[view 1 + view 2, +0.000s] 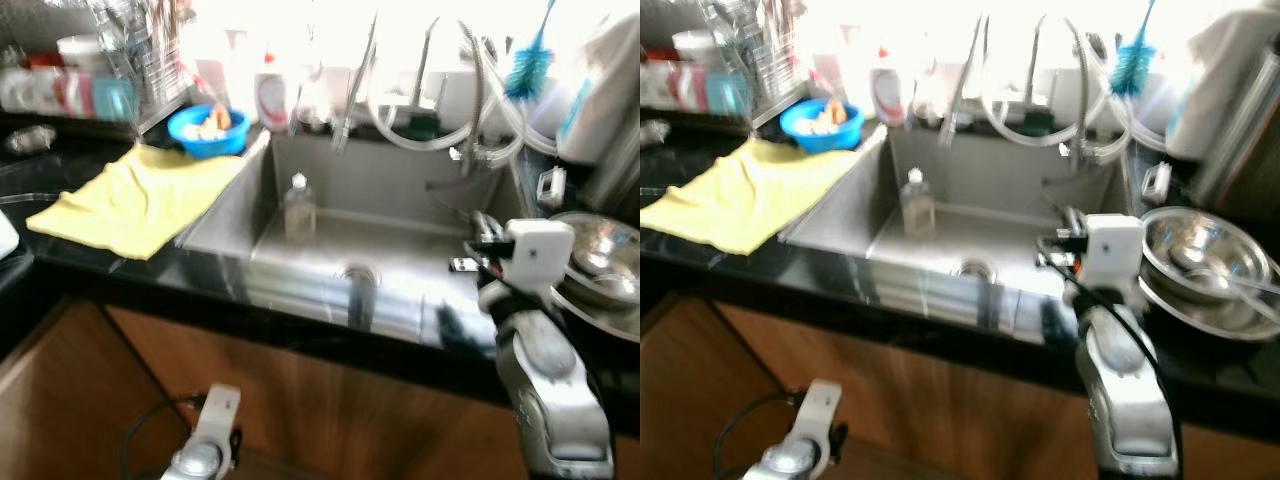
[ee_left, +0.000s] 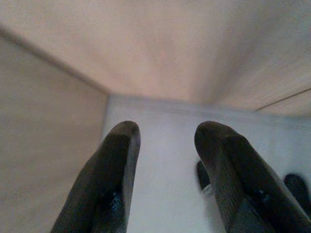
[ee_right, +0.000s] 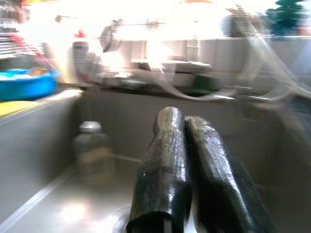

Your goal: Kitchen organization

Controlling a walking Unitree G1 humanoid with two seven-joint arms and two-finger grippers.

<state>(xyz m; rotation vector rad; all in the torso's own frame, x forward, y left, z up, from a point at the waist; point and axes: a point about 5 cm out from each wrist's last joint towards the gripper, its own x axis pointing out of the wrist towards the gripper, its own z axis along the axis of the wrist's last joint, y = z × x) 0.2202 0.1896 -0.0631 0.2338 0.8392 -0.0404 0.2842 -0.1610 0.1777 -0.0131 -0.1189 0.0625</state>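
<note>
A steel sink (image 1: 400,185) is set in the black counter in front of me. Inside it, a small clear bottle (image 1: 299,207) with a pale cap stands upright near the left wall; the right wrist view shows that bottle (image 3: 92,150) too. My right gripper (image 3: 183,116) is shut with nothing in it and hovers over the sink's right side, pointing at the back wall, well to the right of the bottle. My left gripper (image 2: 163,133) hangs low in front of the wooden cabinet, open and empty.
A yellow cloth (image 1: 135,200) lies on the counter left of the sink, with a blue bowl (image 1: 207,130) behind it. Stacked steel bowls (image 1: 600,265) sit on the right. Taps and hoses (image 1: 420,95), a white bottle (image 1: 272,95) and a blue brush (image 1: 530,60) line the back.
</note>
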